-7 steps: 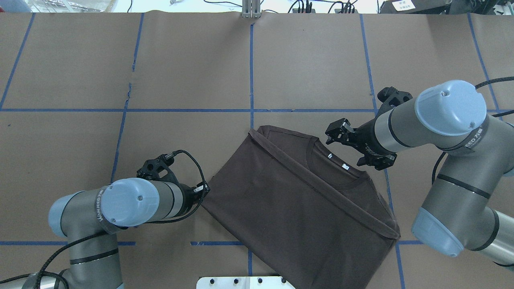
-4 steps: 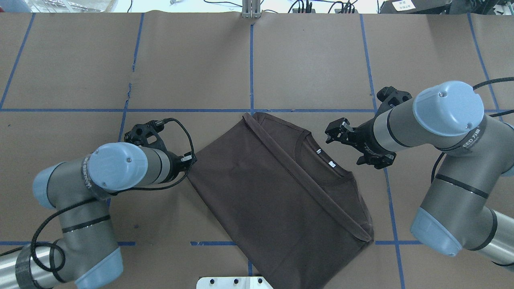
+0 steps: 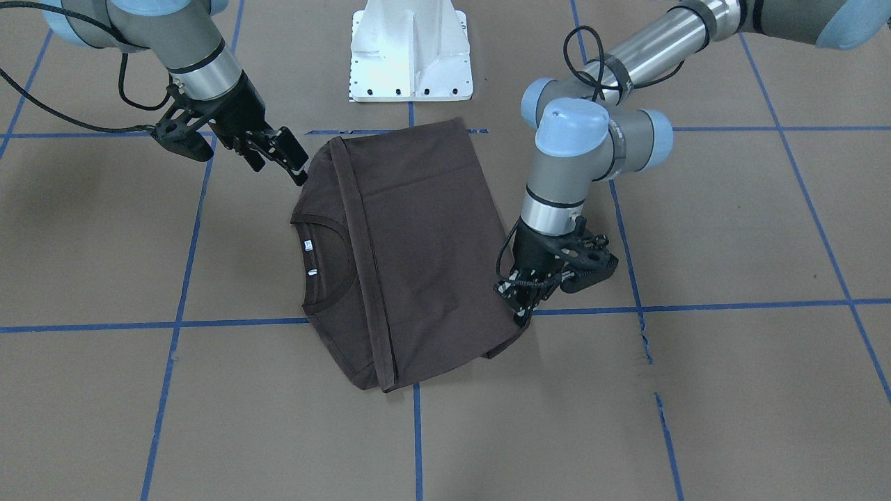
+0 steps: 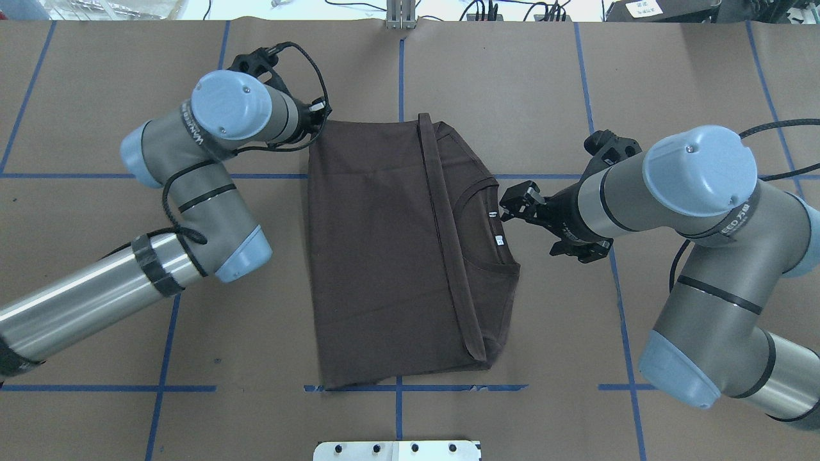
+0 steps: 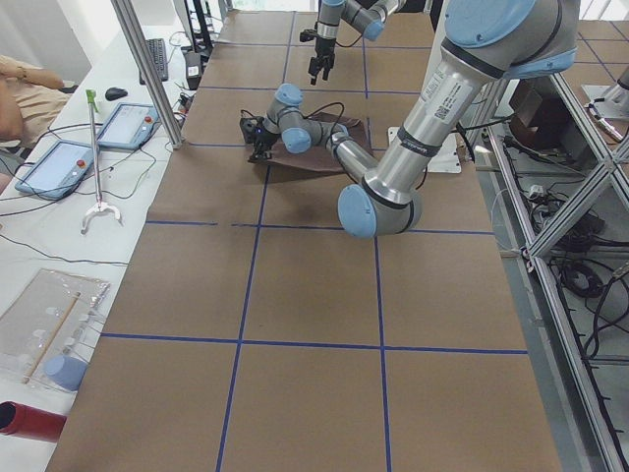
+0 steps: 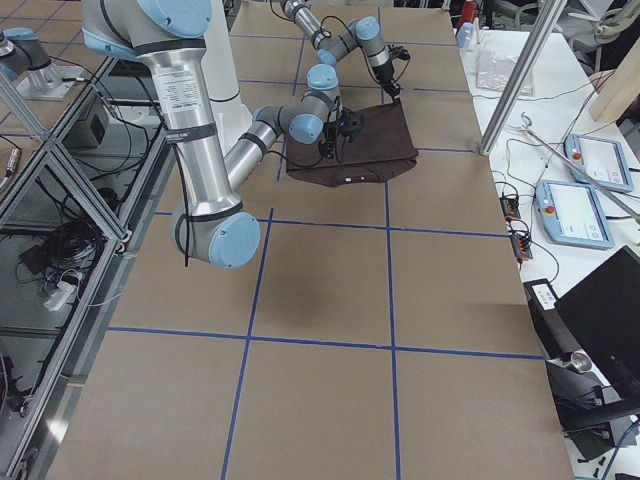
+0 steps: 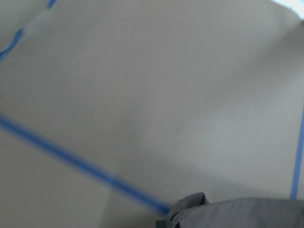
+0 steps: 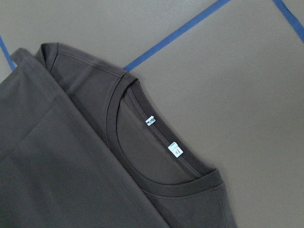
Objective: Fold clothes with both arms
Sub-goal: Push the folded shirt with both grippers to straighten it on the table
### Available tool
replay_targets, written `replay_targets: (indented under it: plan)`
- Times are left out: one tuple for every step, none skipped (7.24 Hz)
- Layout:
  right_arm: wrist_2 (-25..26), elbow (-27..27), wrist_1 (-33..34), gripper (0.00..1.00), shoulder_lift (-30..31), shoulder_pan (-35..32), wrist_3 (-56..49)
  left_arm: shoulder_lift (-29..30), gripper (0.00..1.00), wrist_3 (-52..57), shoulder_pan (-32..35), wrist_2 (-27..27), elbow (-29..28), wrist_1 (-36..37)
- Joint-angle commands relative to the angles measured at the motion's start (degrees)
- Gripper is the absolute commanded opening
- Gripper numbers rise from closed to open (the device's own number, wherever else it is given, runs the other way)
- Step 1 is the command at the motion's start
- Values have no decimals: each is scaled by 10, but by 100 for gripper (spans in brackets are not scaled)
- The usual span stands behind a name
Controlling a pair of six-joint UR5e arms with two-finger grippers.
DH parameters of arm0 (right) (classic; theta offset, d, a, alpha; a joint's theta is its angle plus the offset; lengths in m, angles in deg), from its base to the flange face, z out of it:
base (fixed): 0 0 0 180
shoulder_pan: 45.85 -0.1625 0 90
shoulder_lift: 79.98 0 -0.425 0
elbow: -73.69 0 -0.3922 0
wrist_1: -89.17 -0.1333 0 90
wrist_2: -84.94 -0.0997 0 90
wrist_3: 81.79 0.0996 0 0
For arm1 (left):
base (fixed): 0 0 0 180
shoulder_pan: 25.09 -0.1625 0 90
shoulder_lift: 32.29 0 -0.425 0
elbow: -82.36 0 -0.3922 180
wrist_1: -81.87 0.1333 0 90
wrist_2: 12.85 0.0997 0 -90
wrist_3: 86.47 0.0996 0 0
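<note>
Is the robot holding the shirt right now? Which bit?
The left gripper pinches a corner of the brown T-shirt, away from the collar. The right gripper is open and holds nothing.

Matt cloth T-shirt (image 4: 378, 256), matt paper table (image 4: 93, 234)

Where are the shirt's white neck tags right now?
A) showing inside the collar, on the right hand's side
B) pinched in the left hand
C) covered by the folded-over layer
A: the white neck tags show uncovered inside the collar of the T-shirt, on the side facing the right hand.
</note>
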Motion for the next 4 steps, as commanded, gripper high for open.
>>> replay_targets:
  plan:
    - [9, 12, 0, 100, -21, 9, 2, 62, 45, 4, 31, -1, -146, -111]
    - [12, 29, 0, 100, -38, 20, 1, 64, 60, 16, 34, -12, -136, -110]
    - [43, 43, 3, 100, -61, 45, 0, 53, 61, 12, 38, -75, -80, -105]
    - [80, 60, 7, 100, -74, 84, -4, -18, 61, 12, 39, -111, 21, -104]
